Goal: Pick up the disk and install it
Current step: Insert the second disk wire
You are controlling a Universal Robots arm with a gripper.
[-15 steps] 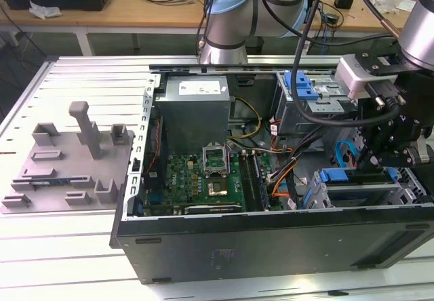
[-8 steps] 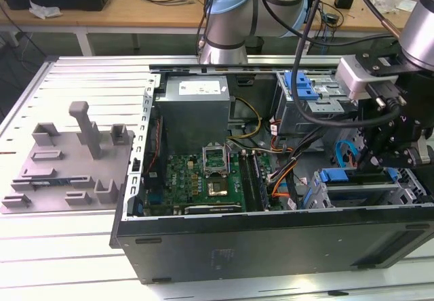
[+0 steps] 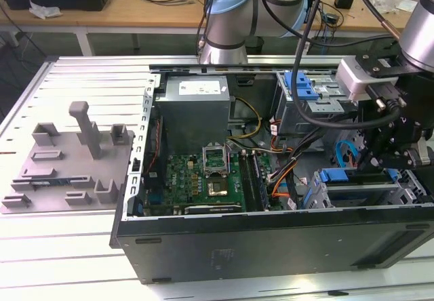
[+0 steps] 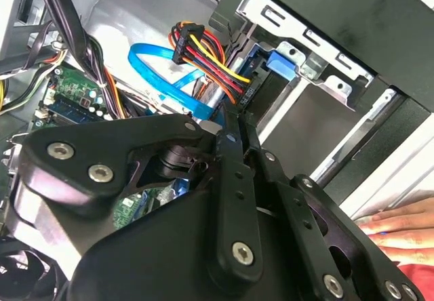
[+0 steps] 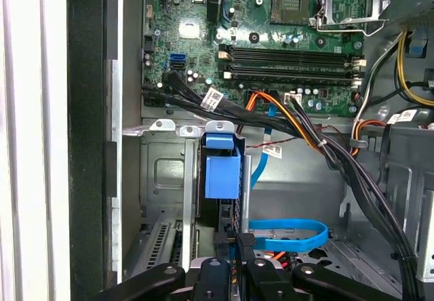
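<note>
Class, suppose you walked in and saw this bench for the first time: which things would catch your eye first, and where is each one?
The open black computer case dominates the exterior view, its green motherboard exposed in the middle. The gripper hangs over the drive cage at the exterior view's right. In the first wrist view a bright blue latch and a looped blue cable stand out; in the second wrist view, a person's hand rests beside the case.

A pale slatted metal table (image 3: pixel 81 77) fills the foreground, evenly lit; behind it a wooden bench (image 3: pixel 122 6) runs across, cluttered with cables and papers.
</note>
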